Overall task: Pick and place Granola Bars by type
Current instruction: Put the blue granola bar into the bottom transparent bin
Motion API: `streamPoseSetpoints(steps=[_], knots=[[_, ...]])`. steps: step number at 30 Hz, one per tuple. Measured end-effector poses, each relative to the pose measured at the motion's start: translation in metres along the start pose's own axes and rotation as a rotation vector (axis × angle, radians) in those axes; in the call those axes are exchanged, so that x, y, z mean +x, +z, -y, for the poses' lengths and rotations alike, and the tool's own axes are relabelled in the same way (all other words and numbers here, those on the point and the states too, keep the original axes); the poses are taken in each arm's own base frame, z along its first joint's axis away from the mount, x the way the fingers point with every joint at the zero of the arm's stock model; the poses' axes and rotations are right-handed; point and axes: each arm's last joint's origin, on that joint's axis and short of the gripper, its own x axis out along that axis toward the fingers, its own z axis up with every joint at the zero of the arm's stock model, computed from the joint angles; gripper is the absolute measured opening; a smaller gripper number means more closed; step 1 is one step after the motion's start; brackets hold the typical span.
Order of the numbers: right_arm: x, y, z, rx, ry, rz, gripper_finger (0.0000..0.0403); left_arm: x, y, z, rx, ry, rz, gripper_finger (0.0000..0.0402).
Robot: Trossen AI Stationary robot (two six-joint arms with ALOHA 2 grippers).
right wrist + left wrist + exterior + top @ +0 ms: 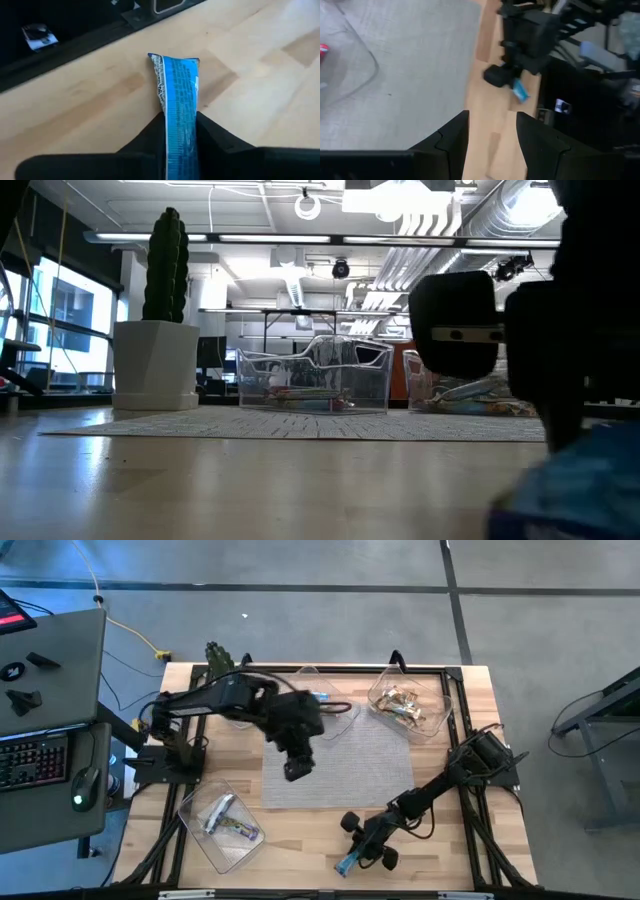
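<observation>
My right gripper [362, 848] is low over the bare wood near the table's near edge, shut on a blue granola bar [176, 90]. The bar also shows in the high view [346, 865] and the left wrist view [520, 91]. My left gripper [293, 770] is open and empty above the grey mat [350, 755]; its fingers [451, 137] stand apart. Other bars lie in clear trays: blue ones at the far middle [318, 697], gold ones at the far right [405, 705], silver and purple ones at the near left [225, 820]. My right gripper pinches the blue bar between its two fingers [215, 137], on the bar's two flat faces at its rear part [179, 131]. The bar lies along the fingers, standing on edge. Its free end [172, 62] sticks out ahead, close over the wood. Whether it touches the wood I cannot tell.
The three clear trays stand around the mat: far middle [335, 690], far right [440, 710], near left [200, 830]. A cactus pot [155, 370] stands at the far left corner. A black frame runs along the table's edges [470, 800]. A desk with a keyboard [35, 755] is to the left.
</observation>
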Motion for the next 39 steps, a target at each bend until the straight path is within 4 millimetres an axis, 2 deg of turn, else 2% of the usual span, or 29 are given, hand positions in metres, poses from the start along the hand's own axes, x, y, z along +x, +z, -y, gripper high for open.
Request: streamPoseSetpoints(steps=[4,7,10,12,15,19,22,24,29,33,36,39], knots=[[-0.008,0.006,0.009,-0.09,-0.051,0.02,0.0058,-0.028,-0.018,0.017,-0.005,-0.044,0.044,0.0158],[-0.019,0.021,0.028,-0.181,-0.208,0.096,0.0061,-0.052,-0.031,0.026,0.026,-0.037,0.118,0.0158],[-0.034,0.036,0.06,-0.286,-0.46,0.252,0.0062,-0.071,-0.043,0.031,0.048,0.001,0.19,0.0158],[-0.044,0.048,0.088,-0.276,-0.575,0.383,0.0059,-0.081,-0.049,0.033,0.055,0.04,0.243,0.0158],[-0.049,0.065,0.134,-0.151,-0.592,0.512,0.0053,-0.092,-0.055,0.033,0.062,0.107,0.314,0.0158],[-0.029,0.091,0.182,-0.111,-0.563,0.525,0.0052,-0.099,-0.059,0.032,0.066,0.207,0.375,0.0158],[-0.009,0.123,0.198,-0.123,-0.535,0.543,0.0052,-0.098,-0.063,0.028,0.064,0.262,0.348,0.0158],[0.01,0.134,0.204,-0.113,-0.499,0.487,0.0052,-0.098,-0.067,0.024,0.04,0.304,0.319,0.0158],[0.055,0.141,0.217,-0.086,-0.501,0.355,0.0049,-0.084,-0.067,0.023,0.03,0.341,0.282,0.0158],[0.07,0.153,0.224,-0.032,-0.579,0.381,0.0051,-0.071,-0.068,0.022,0.03,0.358,0.235,0.0158],[0.082,0.145,0.225,-0.007,-0.569,0.282,0.0052,-0.062,-0.07,0.021,0.022,0.376,0.202,0.0158],[0.086,0.137,0.224,0.011,-0.562,0.2,0.0053,-0.057,-0.071,0.021,0.015,0.378,0.183,0.0158]])
